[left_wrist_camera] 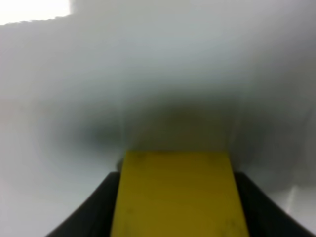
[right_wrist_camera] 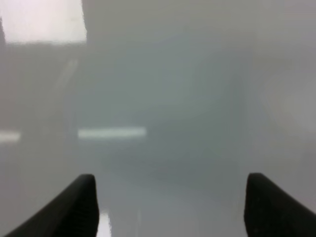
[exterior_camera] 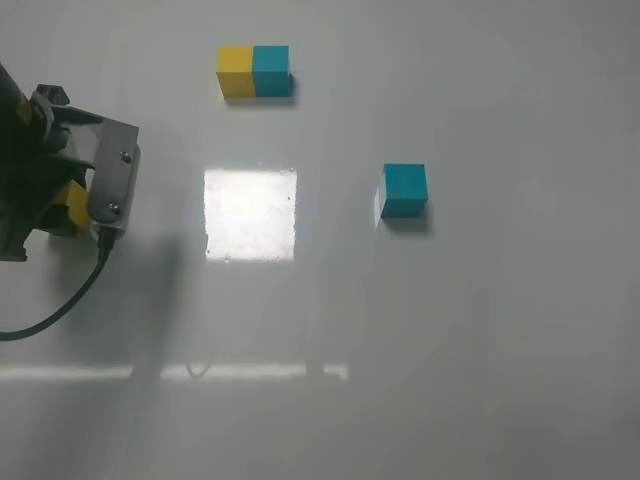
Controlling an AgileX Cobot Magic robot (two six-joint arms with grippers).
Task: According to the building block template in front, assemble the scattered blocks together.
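The template, a yellow-and-teal two-cube bar (exterior_camera: pixel 254 71), lies at the back of the white table. The loose teal cube (exterior_camera: pixel 405 190) sits alone right of the middle. The loose yellow cube (exterior_camera: pixel 73 204) is at the far left, held up in my left gripper. In the left wrist view the yellow cube (left_wrist_camera: pixel 177 195) fills the space between my left gripper's (left_wrist_camera: pixel 177 202) dark fingers, which are shut on it. My right gripper (right_wrist_camera: pixel 170 207) is open and empty over bare table; it does not show in the exterior high view.
A bright square of reflected light (exterior_camera: pixel 250 214) lies in the middle of the table. A black cable (exterior_camera: pixel 60 305) hangs from my left arm at the left edge.
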